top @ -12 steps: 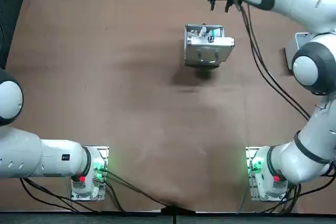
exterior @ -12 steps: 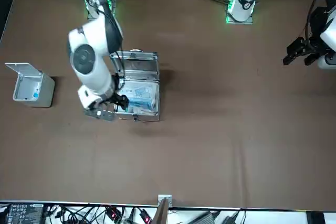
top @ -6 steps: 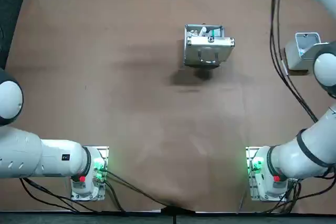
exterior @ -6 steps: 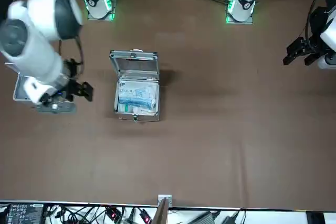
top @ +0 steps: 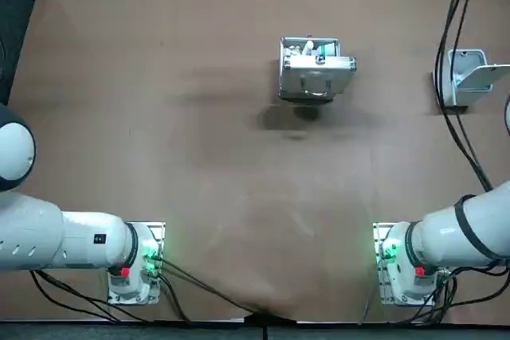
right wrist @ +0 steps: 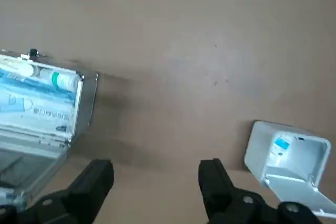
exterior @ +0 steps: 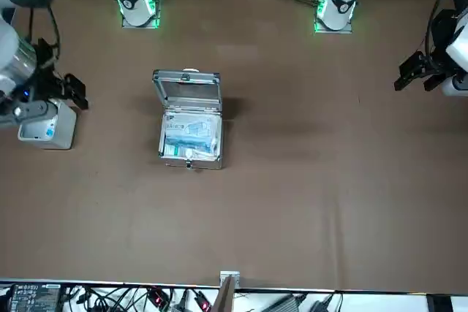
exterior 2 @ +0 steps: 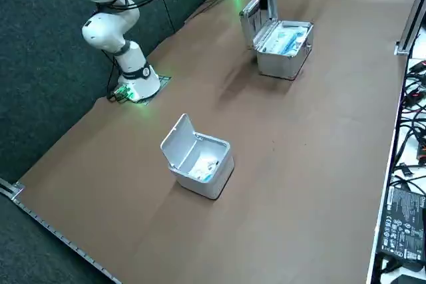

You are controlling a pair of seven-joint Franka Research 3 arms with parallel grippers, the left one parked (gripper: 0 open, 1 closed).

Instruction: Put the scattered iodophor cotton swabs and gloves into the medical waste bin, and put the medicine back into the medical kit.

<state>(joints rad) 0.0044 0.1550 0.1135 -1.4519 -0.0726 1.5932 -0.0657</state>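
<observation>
The hand [right wrist: 156,169] is being held apart and empty over the tabletop [exterior: 307,180], near the open medical waste bin [exterior 2: 216,179]. Farther off, the medicine [exterior: 190,137] is being carried in the open medical kit [exterior 2: 279,64]. Any withdrawal is probably best being made high, clear of the bin's lid.

Kit [exterior: 189,126] mid-table; bin [exterior: 45,126] at robot's right; right gripper [right wrist: 155,174] near bin.

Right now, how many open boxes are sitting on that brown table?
2. The silver metal medical kit stands open toward the table's far side; the white lidded waste bin sits open near the robot's right edge, where the open right gripper hovers. None seems hidden.
</observation>
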